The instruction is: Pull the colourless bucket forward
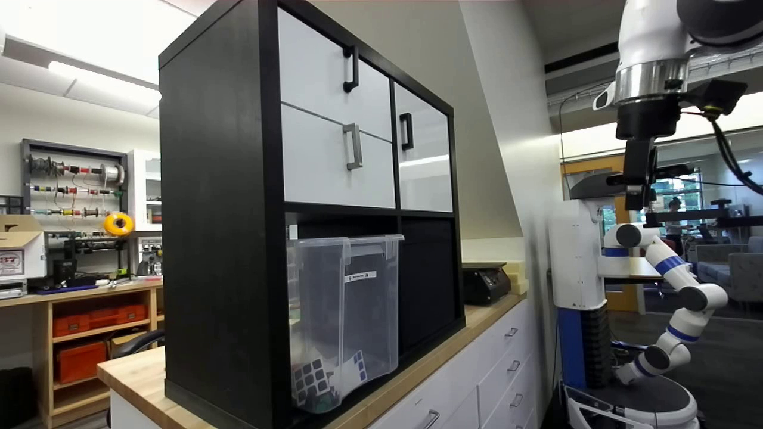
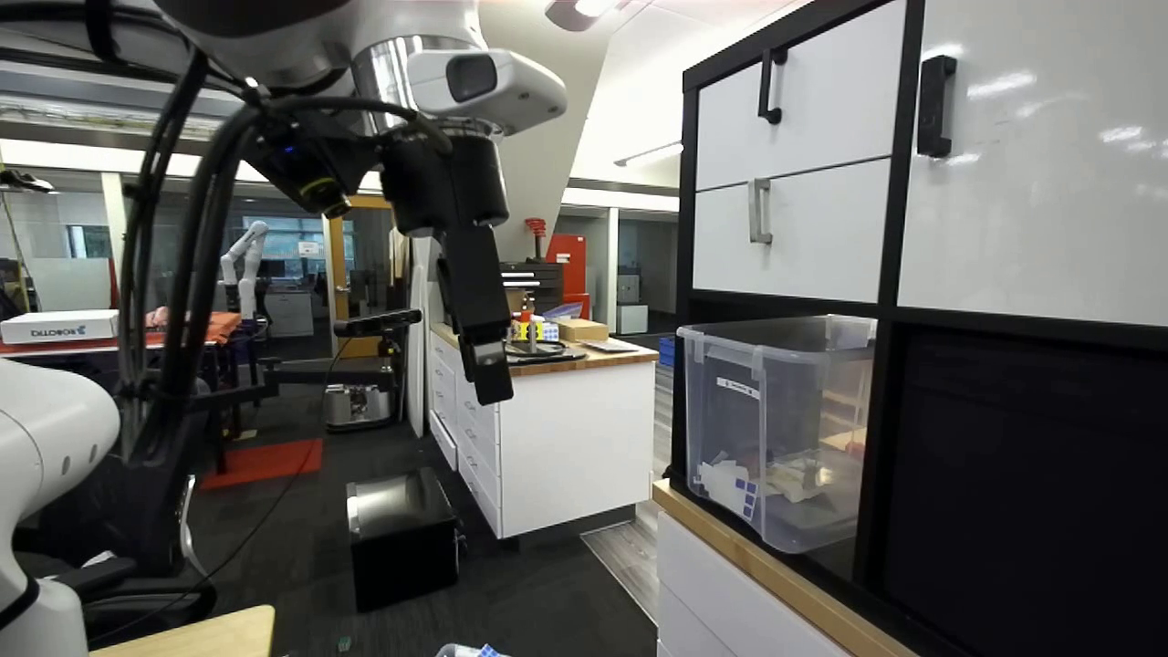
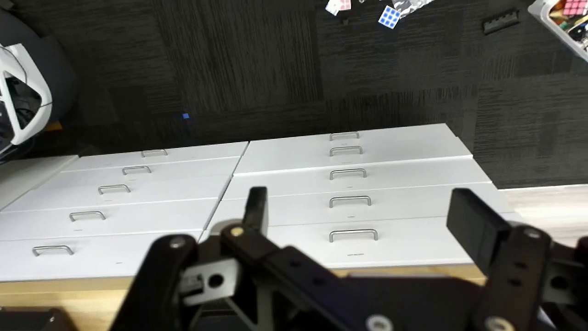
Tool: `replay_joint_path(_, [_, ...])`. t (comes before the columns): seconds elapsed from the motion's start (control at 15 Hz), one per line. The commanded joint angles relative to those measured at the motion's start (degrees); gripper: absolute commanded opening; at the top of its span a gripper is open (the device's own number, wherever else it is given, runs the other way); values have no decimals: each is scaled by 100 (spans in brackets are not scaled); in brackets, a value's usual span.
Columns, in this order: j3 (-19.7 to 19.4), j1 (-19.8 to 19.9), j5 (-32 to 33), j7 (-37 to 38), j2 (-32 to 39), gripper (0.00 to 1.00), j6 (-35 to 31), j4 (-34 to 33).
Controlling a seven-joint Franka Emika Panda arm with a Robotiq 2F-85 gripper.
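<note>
The colourless bucket [image 1: 371, 310] is a see-through plastic bin in the lower open cube of the black shelf [image 1: 214, 208]. Its front wall carries a small white label, and checkered pieces show through the bottom. In an exterior view the bucket [image 2: 725, 429] stands upright in the same cube. It is out of the wrist view. My gripper [image 1: 639, 193] hangs pointing down in front of the shelf, well apart from the bucket; it also shows in an exterior view [image 2: 491, 379]. In the wrist view the gripper [image 3: 360, 200] has its fingers wide apart with nothing between them.
White drawer fronts with handles [image 1: 353, 146] sit above the bucket. A wooden counter [image 1: 411, 381] runs under the shelf, above white drawers [image 3: 349, 243]. A black device [image 1: 486, 283] stands beside the shelf. A grey bin [image 3: 558, 27] and loose checkered pieces [image 3: 389, 17] lie on the floor.
</note>
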State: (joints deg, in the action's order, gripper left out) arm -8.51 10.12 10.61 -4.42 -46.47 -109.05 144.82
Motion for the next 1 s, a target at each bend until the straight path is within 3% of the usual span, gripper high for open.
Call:
replay_joint_path(0.0, [107, -282, -56, -148, 205, 100, 90, 14])
replay_joint_path(0.47, [528, -751, -4, -155, 820, 100, -154, -21])
replay_joint_path(0.93, [825, -971, -33, -98, 1776, 100, -706, -344])
